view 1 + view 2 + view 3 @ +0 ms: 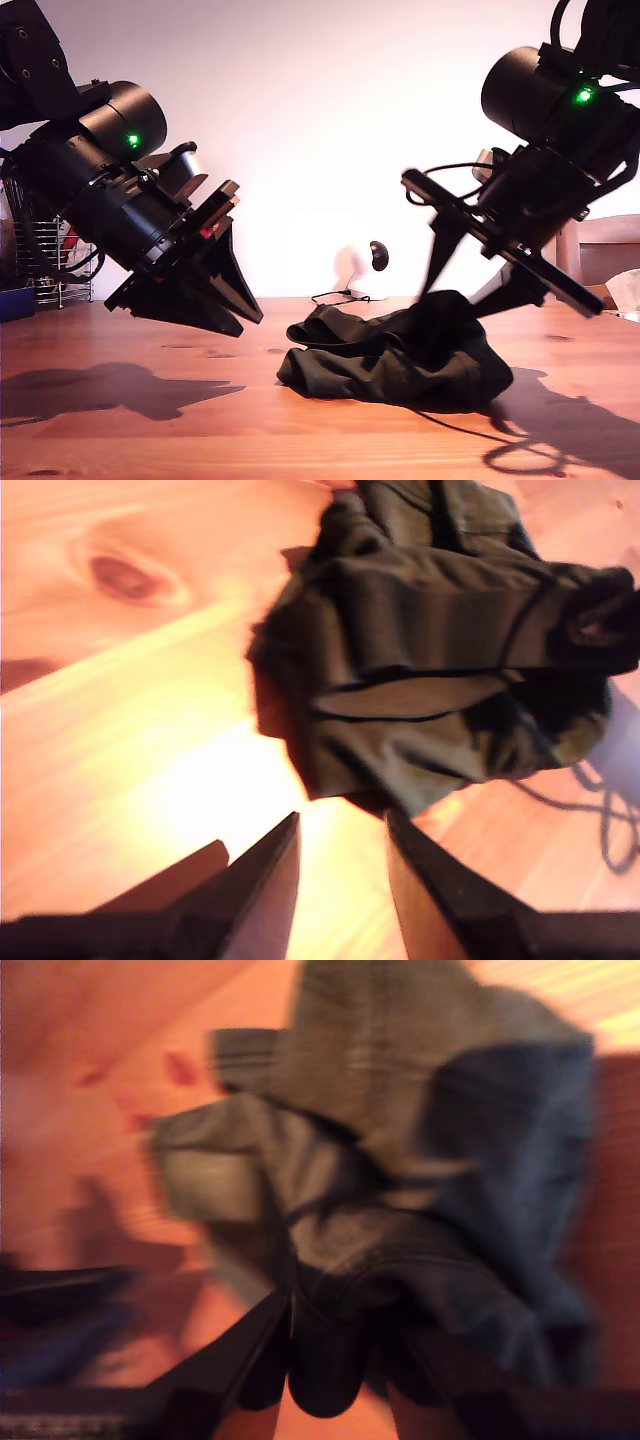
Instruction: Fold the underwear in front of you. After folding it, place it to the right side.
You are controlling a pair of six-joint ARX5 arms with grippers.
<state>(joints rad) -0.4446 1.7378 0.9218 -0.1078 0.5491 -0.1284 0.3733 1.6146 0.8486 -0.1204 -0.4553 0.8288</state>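
No writing or label can be read anywhere. The underwear [400, 355] lies bunched in a wrinkled heap on the wooden desk [130, 440], toward the exterior view's right of centre. My second gripper [335, 1360] has its jaws clamped on a fold at the heap's raised edge. My first gripper [340, 880] hangs above bare desk just beside the cloth, jaws slightly apart and holding nothing. A wire rack [45, 262] stands at the exterior view's left edge; its contents are unclear.
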